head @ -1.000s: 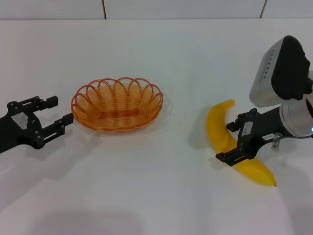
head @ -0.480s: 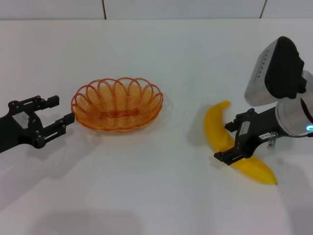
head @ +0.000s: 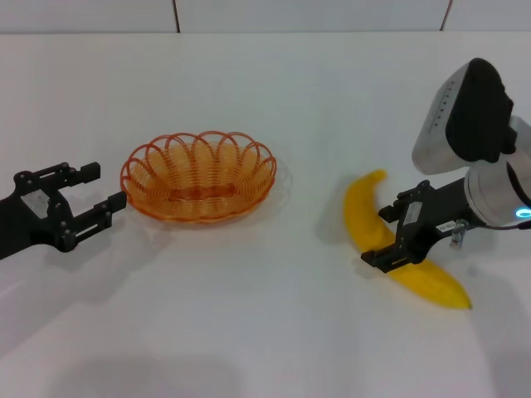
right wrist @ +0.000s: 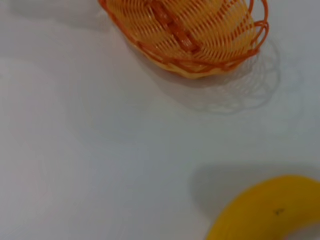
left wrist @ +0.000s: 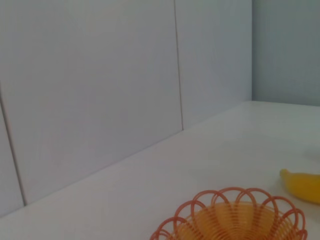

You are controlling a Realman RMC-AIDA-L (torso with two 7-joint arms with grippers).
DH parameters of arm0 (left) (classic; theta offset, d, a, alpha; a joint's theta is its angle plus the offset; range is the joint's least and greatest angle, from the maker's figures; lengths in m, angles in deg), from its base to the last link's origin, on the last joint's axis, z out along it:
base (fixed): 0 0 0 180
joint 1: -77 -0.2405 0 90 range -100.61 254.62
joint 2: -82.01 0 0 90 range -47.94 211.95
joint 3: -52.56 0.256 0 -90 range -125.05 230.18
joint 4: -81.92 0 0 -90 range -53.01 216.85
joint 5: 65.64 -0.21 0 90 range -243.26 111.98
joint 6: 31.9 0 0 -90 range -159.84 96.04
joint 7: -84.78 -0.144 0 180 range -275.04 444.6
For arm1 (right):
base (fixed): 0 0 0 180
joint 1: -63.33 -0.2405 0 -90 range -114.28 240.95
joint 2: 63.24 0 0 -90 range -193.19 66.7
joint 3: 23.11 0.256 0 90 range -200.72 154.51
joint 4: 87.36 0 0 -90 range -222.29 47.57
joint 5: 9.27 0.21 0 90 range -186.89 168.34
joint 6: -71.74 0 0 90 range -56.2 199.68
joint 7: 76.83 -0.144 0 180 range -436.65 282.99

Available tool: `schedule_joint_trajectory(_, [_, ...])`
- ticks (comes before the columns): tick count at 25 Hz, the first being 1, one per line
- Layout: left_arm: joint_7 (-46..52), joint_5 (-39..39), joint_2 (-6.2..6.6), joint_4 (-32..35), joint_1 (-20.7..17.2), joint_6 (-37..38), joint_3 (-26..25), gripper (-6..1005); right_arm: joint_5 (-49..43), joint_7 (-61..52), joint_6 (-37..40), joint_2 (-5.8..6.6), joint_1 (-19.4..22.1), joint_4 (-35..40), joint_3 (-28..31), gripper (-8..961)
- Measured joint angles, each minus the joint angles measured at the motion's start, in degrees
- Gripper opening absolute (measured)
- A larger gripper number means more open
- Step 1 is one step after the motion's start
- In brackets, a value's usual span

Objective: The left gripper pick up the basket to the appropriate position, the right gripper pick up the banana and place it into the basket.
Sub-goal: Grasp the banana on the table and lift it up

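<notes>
The orange wire basket (head: 199, 176) stands on the white table, left of centre. My left gripper (head: 104, 186) is open, just left of the basket's rim and not touching it. The yellow banana (head: 361, 215) is at the right. My right gripper (head: 383, 235) has its fingers open across the banana's middle, low over the table. The left wrist view shows the basket (left wrist: 235, 220) and one banana end (left wrist: 302, 185). The right wrist view shows the basket (right wrist: 190, 30) and part of the banana (right wrist: 265, 210).
The white table (head: 249, 315) runs to a tiled wall (head: 315, 12) at the back. The gap between basket and banana holds nothing else. My right arm's bulky white-grey housing (head: 460, 116) rises above the banana.
My right gripper has shifted slightly left, and the banana has moved left with it, its far end turning a little. The left gripper and basket have not moved.
</notes>
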Motion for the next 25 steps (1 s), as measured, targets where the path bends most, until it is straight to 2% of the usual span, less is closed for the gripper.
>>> schedule_joint_trajectory(2, [-0.01, 0.0, -0.01, 0.0, -0.05, 0.0, -0.07, 571, 0.19, -0.06, 0.0, 0.0, 0.0, 0.08, 0.27, 875])
schedule_joint_trajectory(10, [-0.02, 0.01, -0.04, 0.0, -0.09, 0.0, -0.08, 571, 0.49, -0.15, -0.08, -0.01, 0.22, 1.57, 0.86, 668])
schedule_joint_trajectory(15, [-0.02, 0.1, -0.04, 0.01, -0.36, 0.0, -0.1, 571, 1.41, 0.08, -0.3, -0.04, 1.17, 4.69, 0.86, 448])
schedule_joint_trajectory(25, [-0.02, 0.11, -0.04, -0.01, -0.41, 0.0, -0.1, 571, 8.65, 5.58, -3.26, 0.08, 1.71, 7.33, 0.74, 446])
